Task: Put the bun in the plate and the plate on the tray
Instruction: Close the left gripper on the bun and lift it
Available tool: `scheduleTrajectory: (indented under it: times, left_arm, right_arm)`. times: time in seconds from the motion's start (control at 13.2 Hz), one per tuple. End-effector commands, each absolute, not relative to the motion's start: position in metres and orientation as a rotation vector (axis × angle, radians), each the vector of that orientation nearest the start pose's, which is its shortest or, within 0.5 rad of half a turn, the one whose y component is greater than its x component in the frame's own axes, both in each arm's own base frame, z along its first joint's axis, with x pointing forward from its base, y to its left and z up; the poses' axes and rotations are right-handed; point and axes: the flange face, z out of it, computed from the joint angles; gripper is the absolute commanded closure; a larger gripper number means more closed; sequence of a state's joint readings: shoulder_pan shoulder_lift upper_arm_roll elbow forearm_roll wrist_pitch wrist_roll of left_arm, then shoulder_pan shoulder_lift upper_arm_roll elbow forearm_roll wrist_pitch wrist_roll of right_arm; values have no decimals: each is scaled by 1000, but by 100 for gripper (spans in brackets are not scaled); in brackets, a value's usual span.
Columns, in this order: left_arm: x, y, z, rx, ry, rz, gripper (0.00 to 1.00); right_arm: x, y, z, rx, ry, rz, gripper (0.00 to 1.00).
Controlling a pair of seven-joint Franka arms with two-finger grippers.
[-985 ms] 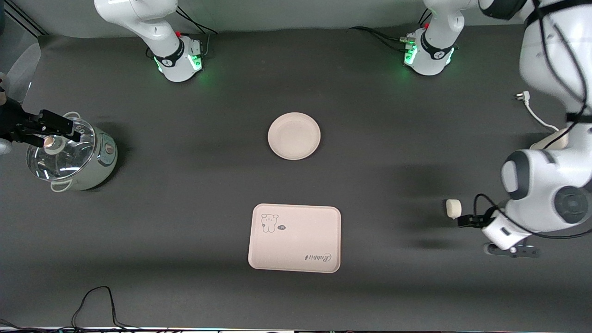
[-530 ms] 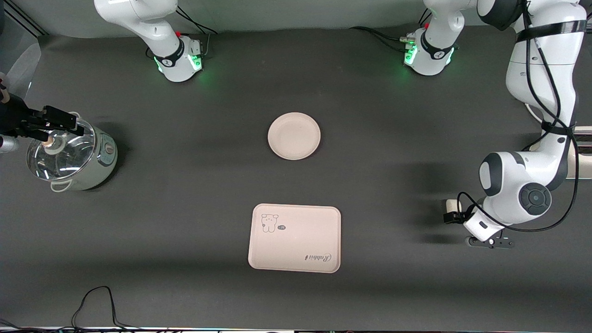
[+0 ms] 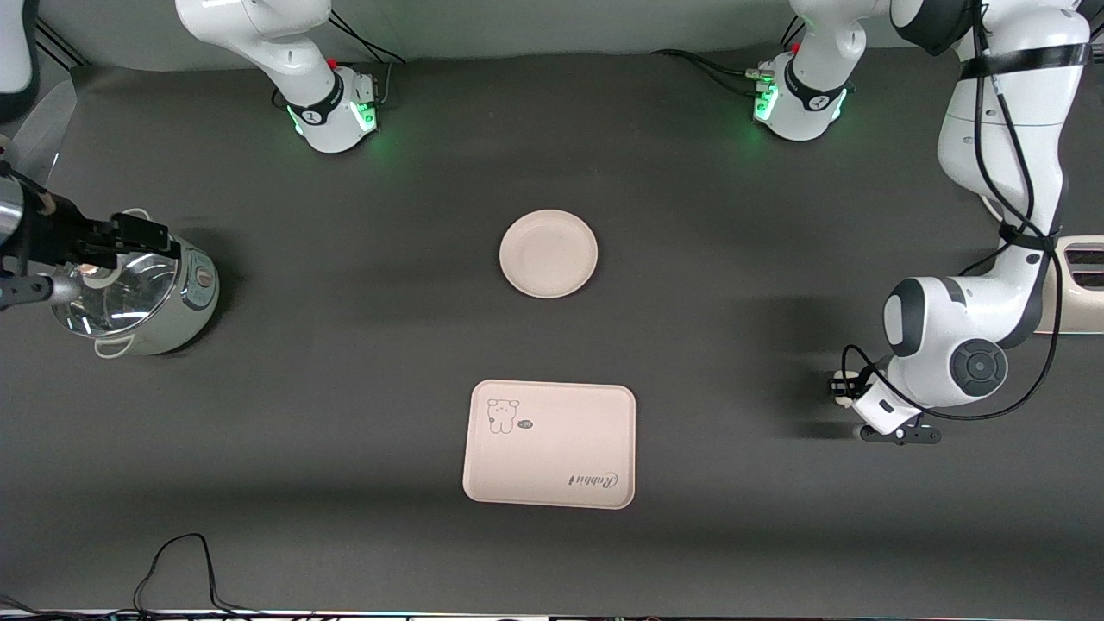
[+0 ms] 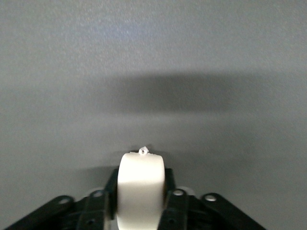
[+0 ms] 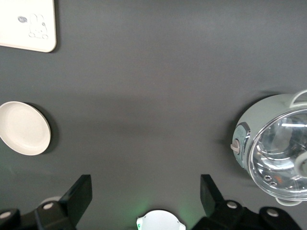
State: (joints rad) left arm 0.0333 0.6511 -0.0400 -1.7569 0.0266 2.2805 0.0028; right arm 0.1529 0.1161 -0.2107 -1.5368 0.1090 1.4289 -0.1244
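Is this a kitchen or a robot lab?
Probably a robot lab made up like a pretend kitchen. Two white robot arms are bolted to a dark table, with loose cables around. On it sit a plate, a tray and a small cooking pot.

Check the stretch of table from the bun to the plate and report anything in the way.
Nothing visible blocks it. The bun sits between the left tool's fingers at the left arm's end; only bare dark table lies between it and the plate.
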Motion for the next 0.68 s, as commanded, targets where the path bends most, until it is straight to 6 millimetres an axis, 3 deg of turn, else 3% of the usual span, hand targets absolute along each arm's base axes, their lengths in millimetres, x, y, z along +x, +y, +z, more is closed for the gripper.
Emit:
scheduleTrajectory:
  times: [0.0, 0.08, 0.15, 0.38, 0.45, 0.61]
  left_arm:
    - [644, -13, 224, -3133, 19, 218, 100]
    - [643, -27, 244, -3137, 47, 213, 100]
    - [638, -54, 267, -3141, 81, 235, 100]
    - [602, -197, 336, -3160, 171, 231, 100]
    - [588, -237, 345, -3170, 210, 225, 100]
    - [543, -333, 350, -3212, 93, 233, 100]
  right_arm:
    - [590, 9, 529, -2974, -145, 412, 0]
    - [599, 27, 507, -2967, -175, 452, 0]
    - [613, 31, 490, -2981, -178, 424, 0]
    - [633, 46, 439, -2983, -204, 484, 0]
    - [634, 53, 432, -2964, -237, 494, 0]
    - [634, 64, 414, -2934, -265, 548, 0]
